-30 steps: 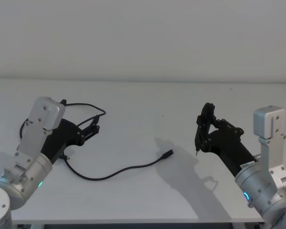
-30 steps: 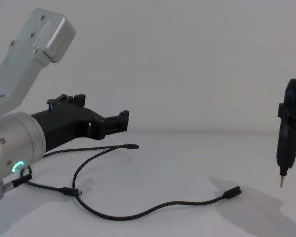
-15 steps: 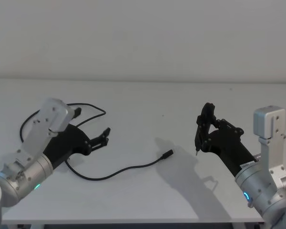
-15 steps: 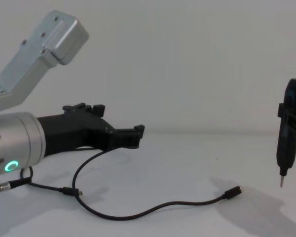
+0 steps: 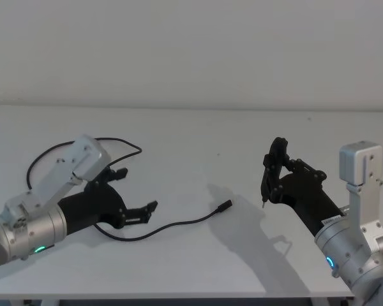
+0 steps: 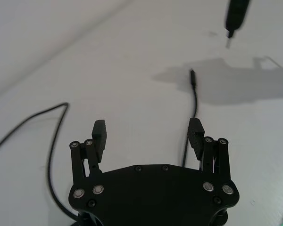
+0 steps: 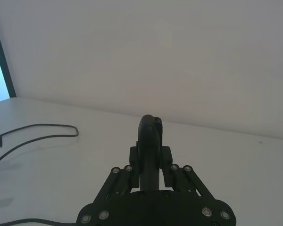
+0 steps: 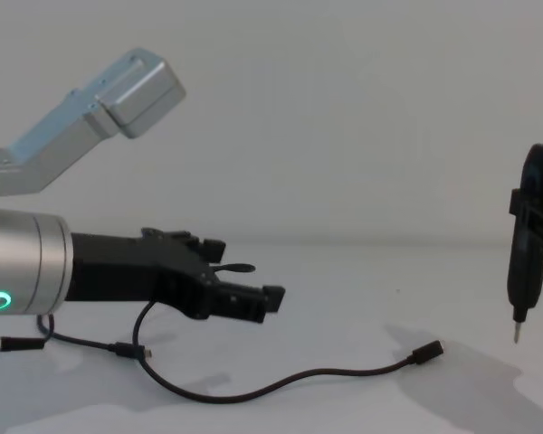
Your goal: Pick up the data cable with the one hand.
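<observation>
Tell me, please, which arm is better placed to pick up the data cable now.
Left. The left gripper is open and low over the data cable, one finger beside its middle stretch. The right gripper is shut on a slim tool, apart from the cable, past its plug end.

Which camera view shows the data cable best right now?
Head view: the data cable runs nearly whole from far loop to plug, partly under the open left end effector. Chest view gives a low side view; left wrist view, the plug stretch; right wrist view, the far loop.
</observation>
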